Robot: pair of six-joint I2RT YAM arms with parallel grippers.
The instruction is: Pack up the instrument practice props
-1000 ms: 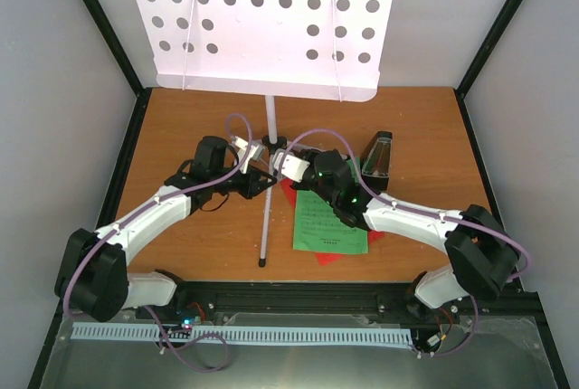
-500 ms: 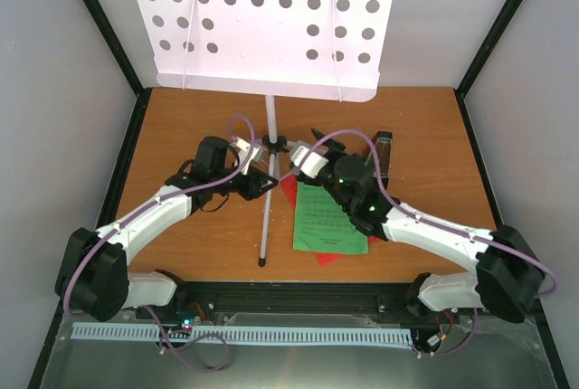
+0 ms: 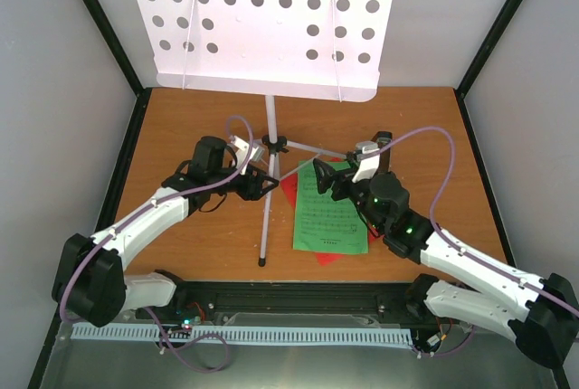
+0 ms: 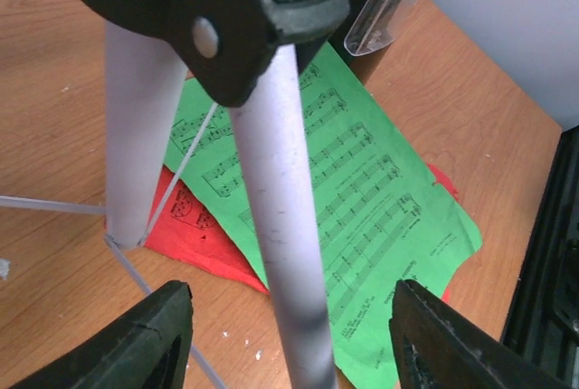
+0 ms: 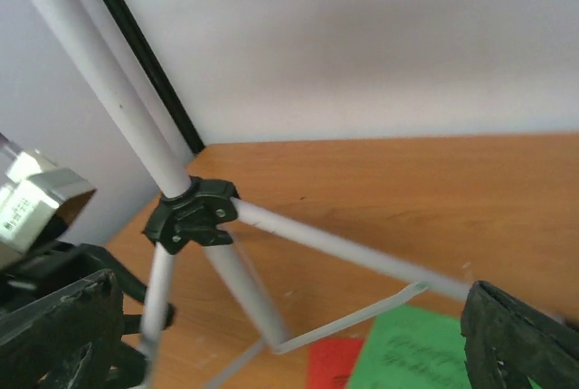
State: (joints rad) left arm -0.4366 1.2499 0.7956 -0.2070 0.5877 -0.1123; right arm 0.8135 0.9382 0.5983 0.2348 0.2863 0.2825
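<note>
The music stand's pale perforated desk (image 3: 262, 27) rises at the back on a pole whose black hub (image 3: 274, 144) spreads thin silver legs. My left gripper (image 3: 262, 183) is open astride the near leg (image 4: 289, 253), and both fingers (image 4: 145, 339) stand clear of it. The right gripper (image 3: 333, 181) is open above the green sheet (image 3: 327, 217), which overlaps the red sheet (image 3: 291, 192). In the right wrist view the hub (image 5: 192, 213) and the right leg (image 5: 344, 246) lie ahead of its wide jaws. The metronome (image 3: 382, 140) is mostly hidden behind the right wrist; its clear cover (image 4: 380, 14) shows.
Grey walls with black corner posts (image 3: 502, 27) close in the brown table (image 3: 181, 127) on three sides. A black rail (image 3: 298, 297) runs along the near edge. The stand's near leg reaches almost to that rail (image 3: 262, 262).
The right gripper opened and drew back right, away from the stand's hub, to above the green sheet. The left gripper opened around the near leg and stayed in place.
</note>
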